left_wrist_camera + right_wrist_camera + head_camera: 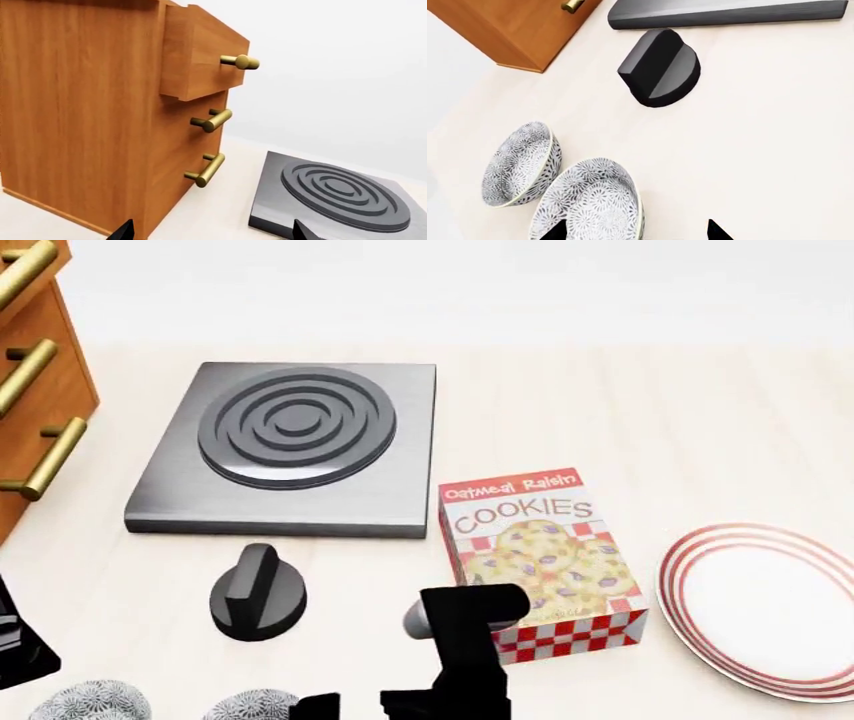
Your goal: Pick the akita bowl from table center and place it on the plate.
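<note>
Two identical speckled akita bowls lie side by side on the table. In the right wrist view one akita bowl sits just ahead of my right gripper, and the other bowl is beyond it. The gripper is open: one fingertip is over the near bowl's inside, the other over bare table. The head view shows both bowls at the bottom left and the red-ringed plate at the far right. My left gripper is open and holds nothing, in front of the cabinet.
A wooden cabinet with brass handles stands at the left. A grey hob plate lies behind a black knob. A cookies box lies between the bowls and the plate. My right arm rises at the bottom centre.
</note>
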Motion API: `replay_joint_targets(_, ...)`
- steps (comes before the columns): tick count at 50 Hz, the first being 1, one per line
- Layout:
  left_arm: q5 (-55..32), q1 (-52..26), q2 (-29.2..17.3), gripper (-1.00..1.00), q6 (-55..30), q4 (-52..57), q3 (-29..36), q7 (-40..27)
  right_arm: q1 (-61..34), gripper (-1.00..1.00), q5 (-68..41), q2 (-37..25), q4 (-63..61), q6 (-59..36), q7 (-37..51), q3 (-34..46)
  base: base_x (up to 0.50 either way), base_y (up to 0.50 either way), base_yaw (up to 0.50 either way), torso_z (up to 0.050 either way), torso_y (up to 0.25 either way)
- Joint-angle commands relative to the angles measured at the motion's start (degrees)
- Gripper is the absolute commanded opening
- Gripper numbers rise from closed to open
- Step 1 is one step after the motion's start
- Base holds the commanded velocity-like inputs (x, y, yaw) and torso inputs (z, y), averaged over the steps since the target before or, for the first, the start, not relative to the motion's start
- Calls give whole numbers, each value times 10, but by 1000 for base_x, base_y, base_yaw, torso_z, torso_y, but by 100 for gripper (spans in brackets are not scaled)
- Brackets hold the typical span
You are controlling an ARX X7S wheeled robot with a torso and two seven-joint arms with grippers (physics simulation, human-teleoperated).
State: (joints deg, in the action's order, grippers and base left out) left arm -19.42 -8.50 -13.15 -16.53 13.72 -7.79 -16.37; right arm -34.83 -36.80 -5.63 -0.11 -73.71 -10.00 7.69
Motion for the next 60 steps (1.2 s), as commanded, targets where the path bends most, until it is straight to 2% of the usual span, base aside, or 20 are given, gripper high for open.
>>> replay_joint_targets(1, -4, 1, -2, 100, 0, 0, 0, -3, -12, 100, -2, -4, 21, 6, -7, 21, 0, 0, 0, 0, 0)
replay_joint_targets(60, -22, 12, -13, 100, 15, -8, -4, -13, -68, 100, 15, -6, 175, 86, -60, 110, 0, 0, 0, 0, 0)
